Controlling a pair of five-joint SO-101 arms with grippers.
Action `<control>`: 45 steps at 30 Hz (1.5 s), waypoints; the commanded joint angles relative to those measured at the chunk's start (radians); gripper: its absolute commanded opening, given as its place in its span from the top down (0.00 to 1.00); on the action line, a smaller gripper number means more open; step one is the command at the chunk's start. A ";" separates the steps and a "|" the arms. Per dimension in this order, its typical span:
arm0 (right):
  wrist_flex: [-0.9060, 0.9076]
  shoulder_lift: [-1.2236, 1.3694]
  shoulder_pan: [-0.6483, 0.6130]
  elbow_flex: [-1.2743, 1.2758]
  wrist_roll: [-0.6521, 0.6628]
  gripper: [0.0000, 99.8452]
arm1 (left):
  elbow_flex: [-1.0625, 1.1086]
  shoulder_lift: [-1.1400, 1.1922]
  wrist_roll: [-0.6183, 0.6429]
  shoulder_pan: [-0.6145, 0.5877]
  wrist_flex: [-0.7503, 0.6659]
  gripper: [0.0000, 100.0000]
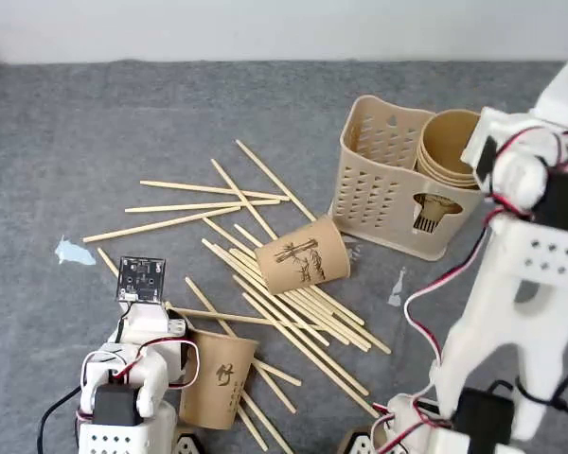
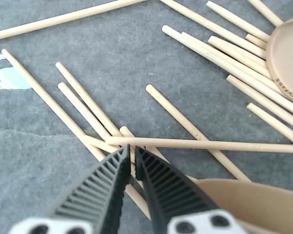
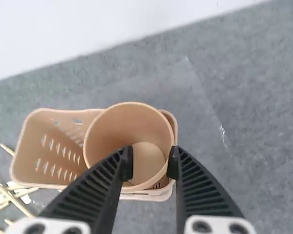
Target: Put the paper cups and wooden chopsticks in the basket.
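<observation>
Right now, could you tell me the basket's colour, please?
The basket is beige; high view shows it best.

Grey felt mat (image 1: 123, 123) covers whole table in front of me, w/ a faint crease (image 2: 39, 132) running across it. White wall (image 1: 265, 28) along far edge. Pale blue torn scrap (image 1: 74, 253) lies flat on mat, left side of high view. Small white fleck (image 1: 396, 288) on mat toward right side.

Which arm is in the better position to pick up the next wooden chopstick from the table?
Left. The left gripper hangs low over the loose chopsticks on the table. The right gripper is over the paper cups in the basket, away from the pile.
</observation>
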 commanded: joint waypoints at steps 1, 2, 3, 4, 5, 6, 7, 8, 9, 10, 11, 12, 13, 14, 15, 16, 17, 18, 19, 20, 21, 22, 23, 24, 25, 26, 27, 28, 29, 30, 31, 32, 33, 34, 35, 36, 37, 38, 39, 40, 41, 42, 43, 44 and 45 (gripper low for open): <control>0.036 0.001 -0.025 -0.032 -0.003 0.88 | -0.008 -0.017 0.011 0.002 0.003 0.99; 0.064 -0.004 -0.041 -0.032 -0.002 0.88 | -0.008 -0.017 0.011 0.002 0.003 0.99; 0.096 -0.007 -0.062 -0.032 0.005 0.89 | -0.008 -0.017 0.011 0.002 0.003 0.99; 0.127 -0.013 -0.087 -0.032 0.025 0.92 | -0.008 -0.017 0.011 0.002 0.003 0.99; 0.157 -0.019 -0.110 -0.032 0.052 0.94 | -0.008 -0.017 0.011 0.002 0.003 0.99; 0.186 -0.027 -0.136 -0.032 0.081 0.97 | -0.008 -0.017 0.011 0.002 0.003 0.99; 0.216 -0.035 -0.162 -0.032 0.109 0.99 | -0.008 -0.017 0.011 0.002 0.003 0.99; 0.248 -0.041 -0.185 -0.032 0.127 0.99 | -0.008 -0.017 0.011 0.002 0.003 0.99; 0.283 -0.044 -0.205 -0.032 0.138 0.98 | -0.008 -0.017 0.011 0.002 0.003 0.99; 0.303 -0.047 -0.223 -0.029 0.143 0.97 | -0.008 -0.017 0.011 0.002 0.003 0.99; 0.303 -0.053 -0.237 -0.015 0.143 0.97 | -0.008 -0.017 0.011 0.002 0.003 0.99; 0.303 -0.064 -0.249 0.008 0.146 0.97 | -0.008 -0.017 0.011 0.002 0.003 0.99; 0.302 -0.079 -0.260 0.038 0.147 0.97 | -0.008 -0.017 0.011 0.002 0.003 0.99; 0.302 -0.093 -0.274 0.077 0.149 0.97 | -0.008 -0.017 0.011 0.002 0.003 0.99; 0.302 -0.110 -0.297 0.121 0.149 0.97 | -0.008 -0.017 0.011 0.002 0.003 0.99; 0.302 -0.127 -0.326 0.169 0.150 0.97 | -0.008 -0.017 0.011 0.002 0.003 0.99; 0.302 -0.150 -0.355 0.219 0.152 0.97 | -0.008 -0.017 0.011 0.002 0.003 0.99; 0.300 -0.176 -0.386 0.273 0.163 0.97 | -0.008 -0.017 0.011 0.002 0.003 0.99; 0.300 -0.202 -0.420 0.325 0.175 0.97 | -0.008 -0.017 0.011 0.002 0.003 0.99; 0.300 -0.228 -0.458 0.376 0.180 0.97 | -0.008 -0.017 0.011 0.002 0.003 0.99; 0.298 -0.251 -0.496 0.422 0.176 0.97 | -0.008 -0.017 0.011 0.002 0.003 0.99; 0.298 -0.269 -0.533 0.466 0.173 0.97 | -0.008 -0.017 0.011 0.002 0.003 0.99; 0.297 -0.285 -0.570 0.506 0.166 0.96 | -0.008 -0.017 0.011 0.002 0.003 0.99; 0.289 -0.298 -0.607 0.546 0.163 0.95 | -0.008 -0.017 0.011 0.002 0.003 0.99; 0.280 -0.311 -0.639 0.586 0.157 0.93 | -0.008 -0.017 0.011 0.002 0.003 0.99; 0.274 -0.315 -0.671 0.623 0.150 0.90 | -0.008 -0.017 0.011 0.002 0.003 0.99; 0.269 -0.317 -0.705 0.658 0.146 0.88 | -0.008 -0.017 0.011 0.002 0.003 0.99; 0.265 -0.317 -0.740 0.689 0.147 0.85 | -0.008 -0.017 0.011 0.002 0.003 0.99; 0.251 -0.314 -0.774 0.718 0.147 0.84 | -0.008 -0.017 0.011 0.002 0.003 0.99; 0.236 -0.312 -0.806 0.747 0.149 0.83 | -0.008 -0.017 0.011 0.002 0.003 0.99; 0.214 -0.312 -0.835 0.775 0.153 0.82 | -0.008 -0.017 0.011 0.002 0.003 0.99; 0.185 -0.312 -0.866 0.798 0.153 0.82 | -0.008 -0.017 0.011 0.002 0.003 0.99; 0.157 -0.312 -0.894 0.818 0.153 0.82 | -0.008 -0.017 0.011 0.002 0.003 0.99; 0.133 -0.312 -0.921 0.832 0.155 0.82 | -0.008 -0.017 0.011 0.002 0.003 0.99; 0.107 -0.312 -0.947 0.847 0.155 0.82 | -0.008 -0.017 0.011 0.002 0.003 0.99; 0.085 -0.312 -0.974 0.856 0.155 0.82 | -0.008 -0.017 0.011 0.002 0.003 0.99; 0.068 -0.312 -1.000 0.862 0.155 0.82 | -0.008 -0.017 0.011 0.002 0.003 0.99; 0.053 -0.312 -1.024 0.865 0.155 0.82 | -0.008 -0.017 0.011 0.002 0.003 0.99; 0.044 -0.312 -1.047 0.865 0.155 0.82 | -0.008 -0.017 0.011 0.002 0.003 0.99; 0.038 -0.312 -1.069 0.865 0.155 0.82 | -0.008 -0.017 0.011 0.002 0.003 0.99; 0.030 -0.312 -1.090 0.865 0.155 0.82 | -0.008 -0.017 0.011 0.002 0.003 0.99; 0.024 -0.312 -1.110 0.865 0.155 0.82 | -0.008 -0.017 0.011 0.002 0.003 0.99; 0.015 -0.312 -1.130 0.865 0.152 0.82 | -0.008 -0.017 0.011 0.002 0.003 0.99; 0.004 -0.312 -1.145 0.865 0.149 0.82 | -0.008 -0.017 0.011 0.002 0.003 0.99; -0.007 -0.311 -1.161 0.867 0.149 0.82 | -0.008 -0.017 0.011 0.002 0.003 0.99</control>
